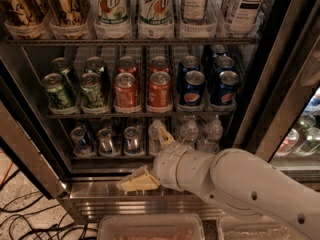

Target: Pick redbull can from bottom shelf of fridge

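The fridge stands open with a steel frame and dark interior. On its bottom shelf, three slim silver-and-blue redbull cans stand in a row at the left, with small clear water bottles to their right. My gripper has pale yellow fingers and sits low in front of the fridge's steel sill, just below and a little right of the redbull cans, apart from them. It holds nothing that I can see. My white arm comes in from the lower right.
The rack above holds green, red and dark-blue soda cans. The top rack holds taller bottles and cans. A clear plastic bin lies at the bottom. Cables run over the floor at lower left. The door frame stands at right.
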{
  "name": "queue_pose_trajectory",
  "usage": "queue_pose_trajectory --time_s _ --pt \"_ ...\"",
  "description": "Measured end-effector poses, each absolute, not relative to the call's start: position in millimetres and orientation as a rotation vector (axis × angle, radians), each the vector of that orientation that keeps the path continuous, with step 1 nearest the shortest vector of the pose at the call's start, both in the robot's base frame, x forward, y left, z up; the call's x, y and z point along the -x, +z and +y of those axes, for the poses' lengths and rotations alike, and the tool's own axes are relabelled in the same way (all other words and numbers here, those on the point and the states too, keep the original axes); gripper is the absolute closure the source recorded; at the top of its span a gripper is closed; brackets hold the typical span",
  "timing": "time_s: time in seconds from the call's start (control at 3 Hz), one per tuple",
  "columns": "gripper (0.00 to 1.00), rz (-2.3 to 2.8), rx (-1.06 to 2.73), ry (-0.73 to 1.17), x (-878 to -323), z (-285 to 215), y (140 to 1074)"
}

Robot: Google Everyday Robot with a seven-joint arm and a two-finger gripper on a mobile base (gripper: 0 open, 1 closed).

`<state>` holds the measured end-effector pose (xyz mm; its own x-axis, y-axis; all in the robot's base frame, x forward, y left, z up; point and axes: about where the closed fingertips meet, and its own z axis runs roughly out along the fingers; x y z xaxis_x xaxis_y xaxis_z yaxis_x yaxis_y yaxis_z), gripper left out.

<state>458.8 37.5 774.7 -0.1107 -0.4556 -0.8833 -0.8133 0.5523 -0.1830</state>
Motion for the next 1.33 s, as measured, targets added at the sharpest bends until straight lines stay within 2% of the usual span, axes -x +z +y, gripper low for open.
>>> queue_pose_trajectory --time_s 0.33,0.67,1.0,1.33 --pt "0.0 1.715 1.029 0.422 -471 48 765" --pt "0.0 1.573 1.069 0.439 -472 107 753" --pt "0.0 1.496 1.021 0.461 -495 152 740" --pt "0.0 1.557 0.887 0.475 -537 155 700"
